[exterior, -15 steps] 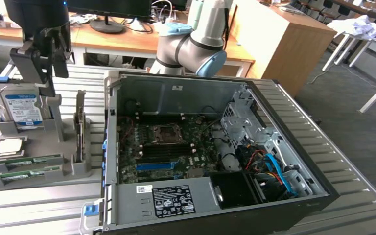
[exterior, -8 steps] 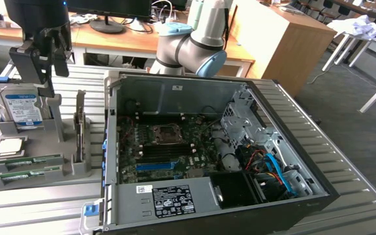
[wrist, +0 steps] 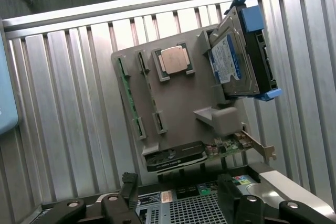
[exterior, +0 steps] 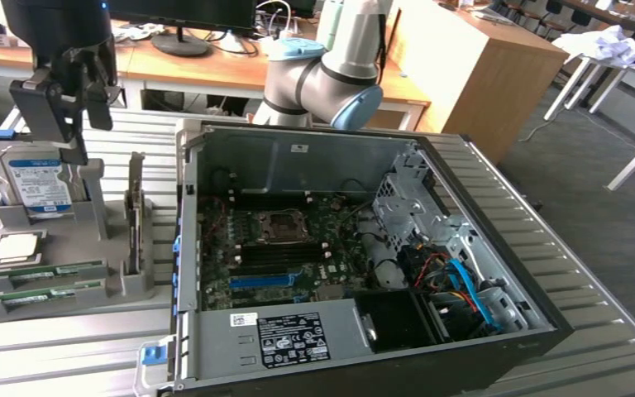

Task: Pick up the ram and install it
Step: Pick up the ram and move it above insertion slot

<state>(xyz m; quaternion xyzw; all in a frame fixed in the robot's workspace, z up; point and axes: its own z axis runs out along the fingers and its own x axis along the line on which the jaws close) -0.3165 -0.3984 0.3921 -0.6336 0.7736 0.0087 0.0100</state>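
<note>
Two green ram sticks lie on edge in the slots of a grey parts holder (exterior: pixel 130 285) at the exterior view's left, one (exterior: pixel 44 272) just behind the other (exterior: pixel 33 295). The wrist view shows a ram stick (wrist: pixel 128 97) as a thin green strip in the holder (wrist: pixel 178 98). My gripper (exterior: pixel 78 141) hangs open above the holder's far end, close to the upright hard drive and well above the ram. Both dark fingertips (wrist: pixel 128 187) appear in the wrist view with nothing between them. The open computer case (exterior: pixel 295 157) shows its motherboard memory slots (exterior: pixel 268 258).
The holder also carries a blue-labelled hard drive (exterior: pixel 40 182) (wrist: pixel 231 59), a square silver processor (exterior: pixel 20 248) (wrist: pixel 174 59) and an expansion card on edge (exterior: pixel 136 215) (wrist: pixel 178 157). The arm's base (exterior: pixel 317 74) stands behind the case. All rests on a slatted metal table (exterior: pixel 582 273).
</note>
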